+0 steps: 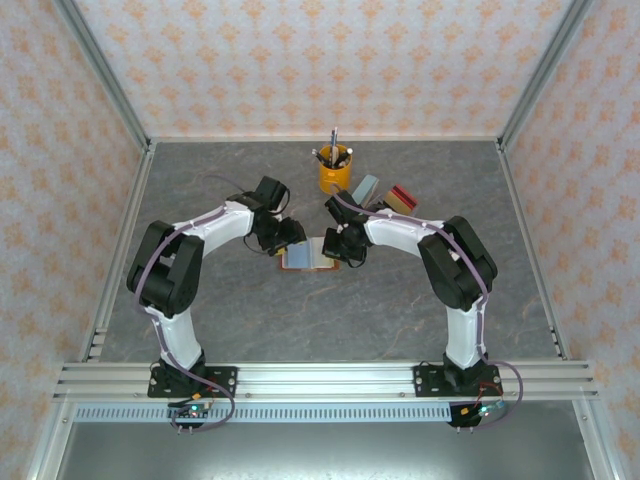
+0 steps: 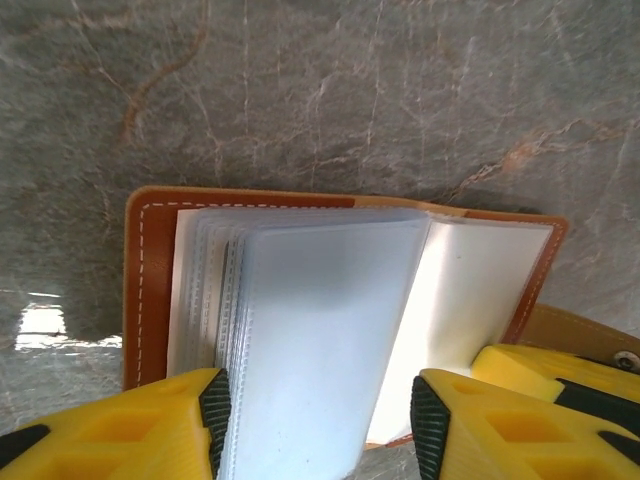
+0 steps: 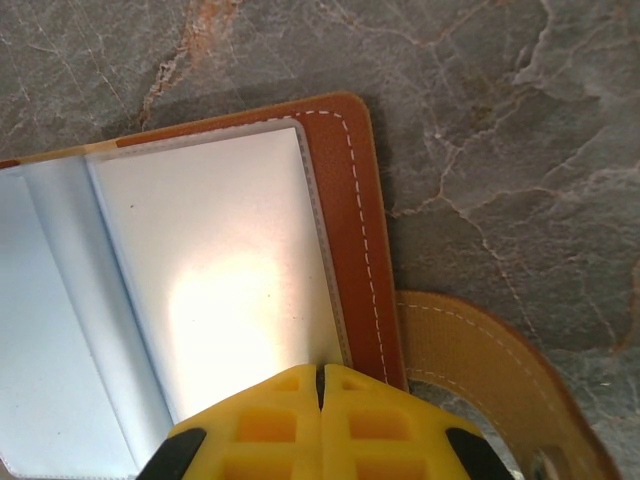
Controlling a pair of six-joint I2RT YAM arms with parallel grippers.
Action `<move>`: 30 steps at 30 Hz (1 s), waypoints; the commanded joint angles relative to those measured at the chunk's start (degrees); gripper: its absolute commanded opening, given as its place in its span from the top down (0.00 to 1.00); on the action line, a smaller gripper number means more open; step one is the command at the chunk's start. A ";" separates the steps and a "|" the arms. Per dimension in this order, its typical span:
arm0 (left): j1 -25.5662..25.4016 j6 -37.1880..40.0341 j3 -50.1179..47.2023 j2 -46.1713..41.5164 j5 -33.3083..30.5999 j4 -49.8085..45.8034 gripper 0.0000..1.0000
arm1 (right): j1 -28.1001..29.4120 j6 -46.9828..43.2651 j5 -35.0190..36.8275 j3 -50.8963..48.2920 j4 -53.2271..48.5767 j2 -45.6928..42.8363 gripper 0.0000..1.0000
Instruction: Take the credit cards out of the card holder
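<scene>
mid-table, the brown card holder lies open, left gripper spread round its sleeves, right gripper pressed together.

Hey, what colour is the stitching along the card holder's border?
White stitching on the brown card holder; the right wrist view shows it best.

A grey, marble-patterned bench sits inside a booth whose walls are covered in pale wallpaper with a repeating orange motif. Near the far edge stands a yellow cup with pens upright in it. Just to the right of the cup lies a pale blue oblong block. A silver metal rail runs along the near edge.
</scene>
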 commanded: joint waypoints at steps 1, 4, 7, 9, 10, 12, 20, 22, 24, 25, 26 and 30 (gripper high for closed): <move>-0.15 1.12 -0.46 0.67 1.62 0.53 0.49 | -0.54 -0.85 2.02 -1.00 -0.58 2.03 1.00; -0.10 1.07 -0.56 1.29 1.75 0.66 0.52 | -0.50 -0.93 1.89 -1.15 -0.40 2.07 1.00; -0.10 1.12 -0.47 1.75 0.28 -0.25 0.50 | -0.45 -1.01 1.80 -1.17 -0.39 2.13 1.00; -0.10 1.27 -0.43 2.01 -0.58 -0.69 0.49 | -0.50 -1.01 1.73 -1.24 -0.26 2.15 1.00; -0.10 1.29 -0.48 2.15 -0.72 -0.66 0.49 | -0.50 -0.96 1.72 -1.25 -0.22 2.20 1.00; -0.12 1.27 -0.50 2.51 -0.81 -0.65 0.48 | -0.50 -0.94 1.65 -1.44 -0.13 2.27 1.00; -0.52 2.06 0.57 5.50 1.40 -1.10 0.46 | -0.50 -0.89 1.14 -1.58 0.13 2.65 1.00; -0.71 2.47 0.87 6.13 3.08 -0.67 0.45 | -0.50 -0.85 0.93 -1.64 0.22 2.72 1.00; -1.02 2.91 1.28 6.71 5.02 -0.11 0.45 | -0.50 -0.93 0.72 -1.61 0.31 2.84 1.00; -1.14 3.04 1.33 6.92 6.13 0.39 0.45 | -0.50 -0.94 0.60 -1.62 0.31 2.84 1.00; -1.28 3.05 1.35 7.05 7.43 1.25 0.46 | -0.50 -0.91 0.57 -1.65 0.31 2.89 1.00; -1.49 2.87 1.22 6.88 10.40 3.40 0.49 | -0.50 -0.86 0.32 -1.77 0.50 2.90 1.00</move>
